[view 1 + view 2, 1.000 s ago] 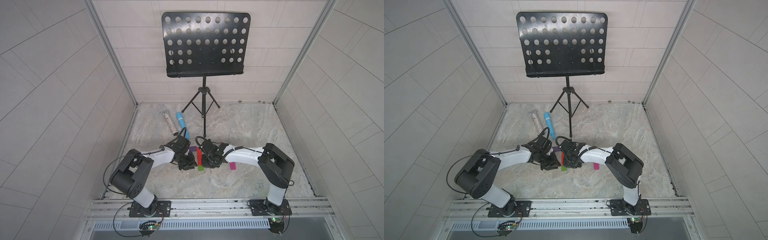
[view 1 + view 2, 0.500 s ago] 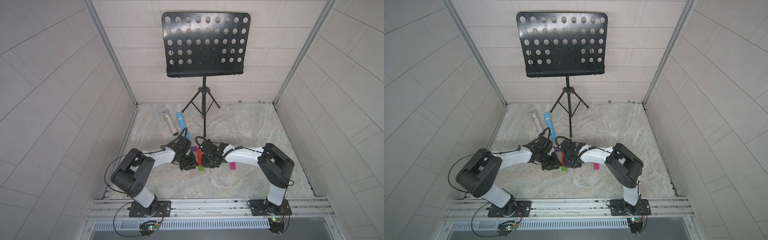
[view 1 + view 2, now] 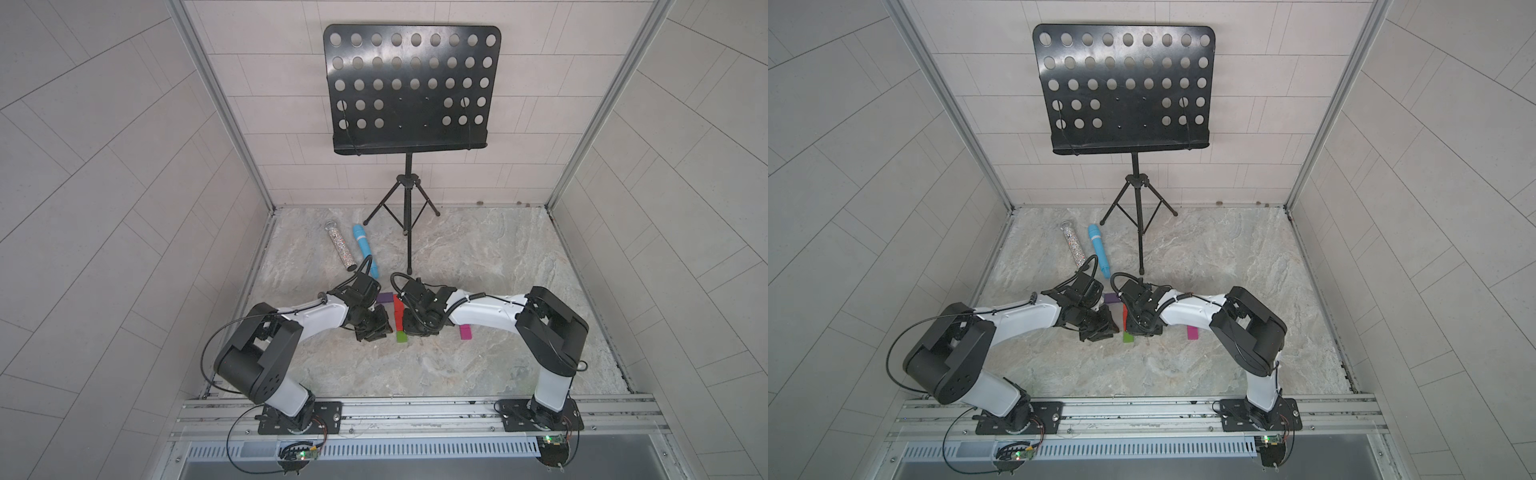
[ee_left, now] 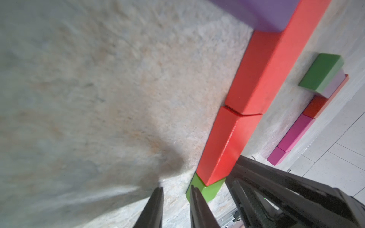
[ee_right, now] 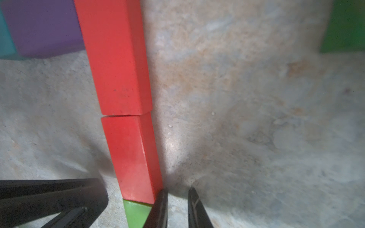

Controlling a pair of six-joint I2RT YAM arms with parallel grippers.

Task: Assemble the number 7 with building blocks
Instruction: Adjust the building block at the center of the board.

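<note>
The left gripper point(image 4: 176, 199) has its 2 dark fingers drawn close together, with only a thin strip of the marbled stone tabletop point(image 3: 457, 365) showing between them and nothing pinched. One fingertip point(image 4: 196, 201) sits against the side of the small green square block point(image 4: 209, 190). The right gripper point(image 5: 175, 199) is pressed together the same way and is empty. Its nearer fingertip point(image 5: 161, 199) rests at the corner where the short red block point(image 5: 132, 158) meets that green square.

The building blocks lie flat on the tabletop in 1 straight column - green square, short red block, then the long red block point(image 5: 116, 59), each end touching the next. At the far end a purple block point(image 5: 43, 27) butts against the side of the long red one, and a teal block point(image 5: 6, 39) sits just beyond it, making the top bar. In both top views the 2 grippers flank the foot of this column, low over the surface.

Off to the right arm's side lies a loose group of blocks point(image 4: 296, 132) - green, red and magenta, well apart from the column.

Further back stand a black perforated music stand point(image 3: 409, 87), a blue microphone point(image 3: 365, 249) and a glittery silver tube point(image 3: 341, 249).
</note>
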